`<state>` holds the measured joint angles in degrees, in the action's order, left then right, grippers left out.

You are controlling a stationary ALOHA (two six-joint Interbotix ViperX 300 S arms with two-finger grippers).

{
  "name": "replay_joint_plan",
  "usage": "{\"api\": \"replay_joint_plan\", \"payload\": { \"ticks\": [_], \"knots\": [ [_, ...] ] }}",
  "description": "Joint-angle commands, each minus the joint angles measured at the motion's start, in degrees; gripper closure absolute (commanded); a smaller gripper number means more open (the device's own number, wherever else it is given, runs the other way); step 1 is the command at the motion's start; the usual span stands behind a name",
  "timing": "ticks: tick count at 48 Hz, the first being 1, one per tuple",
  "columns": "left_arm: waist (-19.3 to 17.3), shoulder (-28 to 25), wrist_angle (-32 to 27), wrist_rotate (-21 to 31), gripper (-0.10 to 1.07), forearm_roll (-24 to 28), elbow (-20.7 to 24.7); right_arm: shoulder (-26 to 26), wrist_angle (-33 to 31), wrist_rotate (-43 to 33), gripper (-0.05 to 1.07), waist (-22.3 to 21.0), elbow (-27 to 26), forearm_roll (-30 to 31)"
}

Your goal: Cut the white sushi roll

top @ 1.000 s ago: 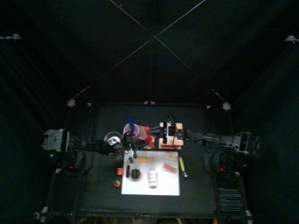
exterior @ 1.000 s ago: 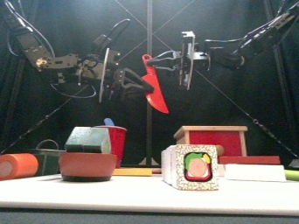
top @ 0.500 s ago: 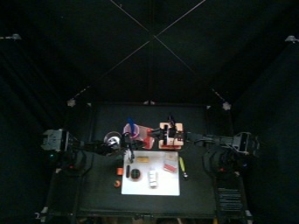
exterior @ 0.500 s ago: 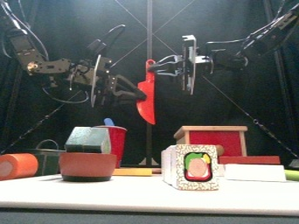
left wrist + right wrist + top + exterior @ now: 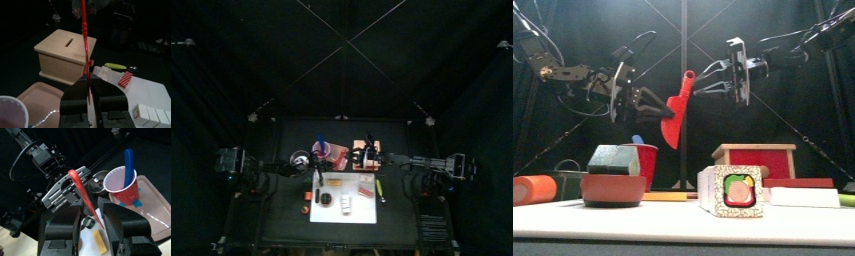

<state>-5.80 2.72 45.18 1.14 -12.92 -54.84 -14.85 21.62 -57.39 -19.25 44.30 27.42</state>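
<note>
The white sushi roll (image 5: 735, 192), dark-wrapped with a coloured filling, lies on its side on the white board (image 5: 660, 222), near the front edge. High above it hangs a red knife (image 5: 677, 105), handle end up and tilted. My left gripper (image 5: 651, 104) is shut on it from the left; in the left wrist view the knife (image 5: 85, 45) rises edge-on from between the jaws. My right gripper (image 5: 716, 78) stands open just right of the handle. In the right wrist view the knife (image 5: 80, 190) points in between the spread jaws.
On and around the board stand a wooden box (image 5: 756, 158), a red cup (image 5: 643, 158) with a blue stick, a brown bowl (image 5: 613, 188), an orange roll (image 5: 533, 188) and a white block (image 5: 804, 196). The cup (image 5: 123, 183) sits on a pink tray (image 5: 159, 203).
My right gripper has opened and let go of the knife's handle, pulling slightly right. The knife has stayed in the left gripper, shifted a little left and tilted.
</note>
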Motion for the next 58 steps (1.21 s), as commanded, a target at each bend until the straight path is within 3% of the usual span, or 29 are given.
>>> {"api": "replay_joint_plan", "payload": {
  "ticks": [1,12,27,47,58],
  "knots": [
    [-0.4,1.1,-0.4,2.4,0.65,0.3,0.5,-3.3,-2.1,0.3,0.33,0.8,-0.8,1.1],
    [-1.2,1.9,-0.6,11.2,0.65,3.6,0.3,-4.9,-8.2,0.2,0.33,3.3,-0.7,9.1],
    [-3.0,2.0,-0.2,26.0,0.65,14.9,0.3,-4.4,-20.5,0.3,0.33,6.5,-2.8,16.3],
    [-7.6,2.1,4.6,45.0,0.65,29.7,0.0,-4.4,-26.0,0.1,0.34,9.6,-4.0,24.5],
    [-9.3,2.0,5.2,52.6,0.66,33.0,-0.1,-4.7,-35.0,0.4,0.33,13.4,-6.2,31.4]
  ]
}}
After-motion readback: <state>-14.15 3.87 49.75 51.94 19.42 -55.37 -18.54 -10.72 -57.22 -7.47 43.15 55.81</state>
